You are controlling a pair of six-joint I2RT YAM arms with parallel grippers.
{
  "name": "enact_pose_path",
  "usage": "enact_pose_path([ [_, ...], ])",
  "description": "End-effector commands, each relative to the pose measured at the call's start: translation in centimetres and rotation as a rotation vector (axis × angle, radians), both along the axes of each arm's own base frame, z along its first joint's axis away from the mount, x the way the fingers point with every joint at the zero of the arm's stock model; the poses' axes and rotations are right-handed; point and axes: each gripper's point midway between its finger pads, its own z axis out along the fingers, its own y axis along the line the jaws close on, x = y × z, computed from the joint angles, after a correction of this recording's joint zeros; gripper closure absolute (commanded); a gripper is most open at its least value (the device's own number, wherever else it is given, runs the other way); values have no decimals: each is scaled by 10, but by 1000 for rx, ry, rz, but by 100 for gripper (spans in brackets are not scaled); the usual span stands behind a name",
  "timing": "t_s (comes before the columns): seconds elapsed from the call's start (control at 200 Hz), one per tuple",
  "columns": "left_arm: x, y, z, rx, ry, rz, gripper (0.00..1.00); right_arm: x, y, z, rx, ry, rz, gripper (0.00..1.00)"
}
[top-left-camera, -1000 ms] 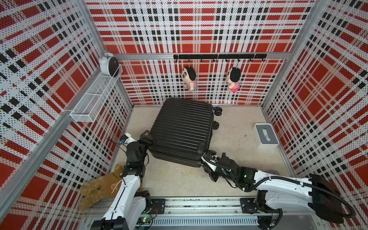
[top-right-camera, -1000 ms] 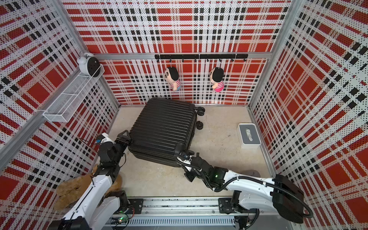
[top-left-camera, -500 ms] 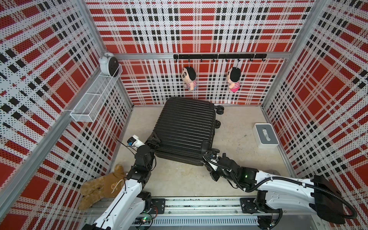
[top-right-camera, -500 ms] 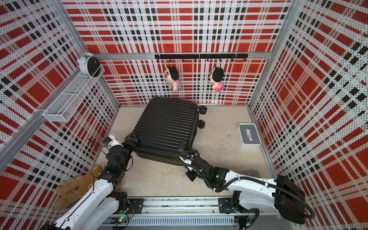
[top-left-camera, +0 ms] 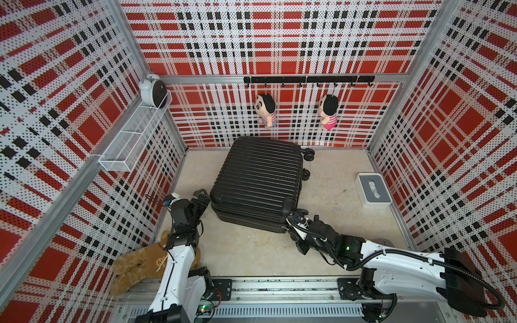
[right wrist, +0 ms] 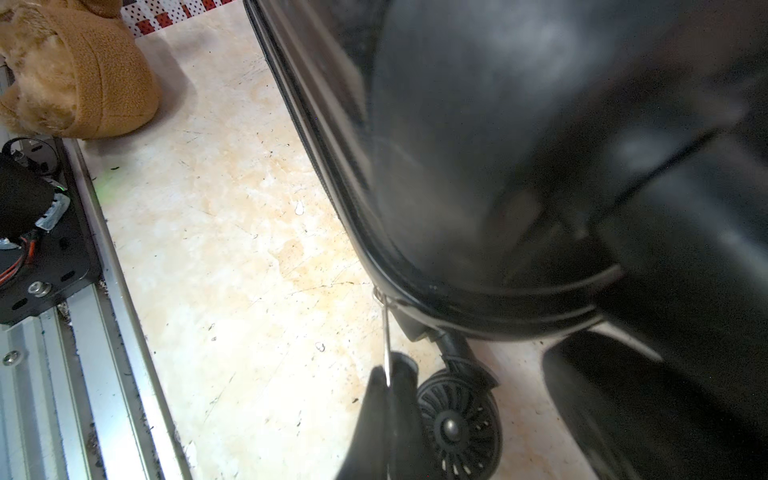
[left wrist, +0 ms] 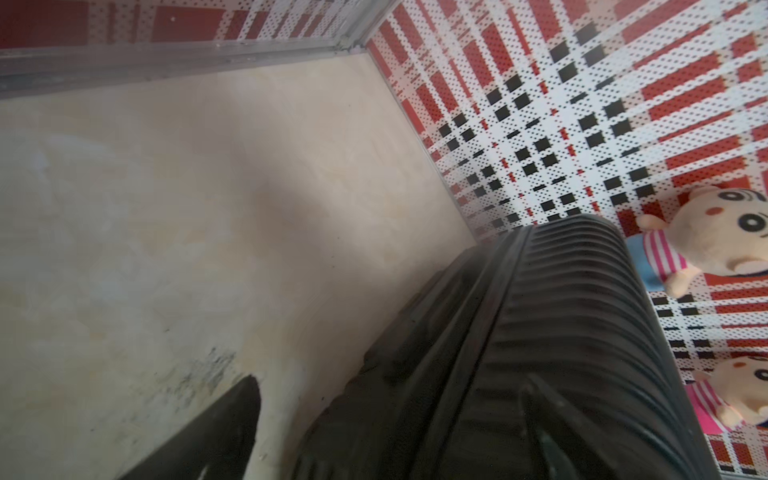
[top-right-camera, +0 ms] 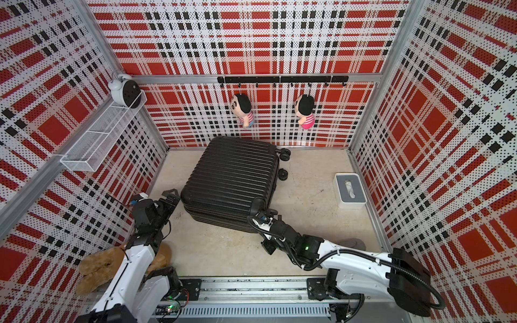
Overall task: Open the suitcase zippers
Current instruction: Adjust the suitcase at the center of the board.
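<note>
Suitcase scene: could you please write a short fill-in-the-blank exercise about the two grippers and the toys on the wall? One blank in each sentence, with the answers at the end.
1. The right gripper is ____ on the thin metal zipper pull.
2. The left gripper, beside a corner of the suitcase, is ____.
3. ____ plush dolls hang from the hook rail on the back wall.

Missing words: shut; open; Two.

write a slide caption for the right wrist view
The right gripper pinches the zipper pull at the suitcase corner, beside a spinner wheel.
</note>
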Motion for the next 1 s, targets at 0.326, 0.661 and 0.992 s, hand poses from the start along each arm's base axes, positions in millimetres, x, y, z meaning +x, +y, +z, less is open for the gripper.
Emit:
enact_pose_path([
  [0.326, 26, -31, -49, -67, 78, -156, 38, 1, 8, 25, 75, -22, 3, 100],
  [0.661, -3, -78, -72, -70, 119, -247, 49, 1, -3, 25, 69, -21, -35, 100],
  [0.992, -32, -132, -80, -102, 122, -352, 50, 0, -11, 19, 63, 15, -69, 100],
])
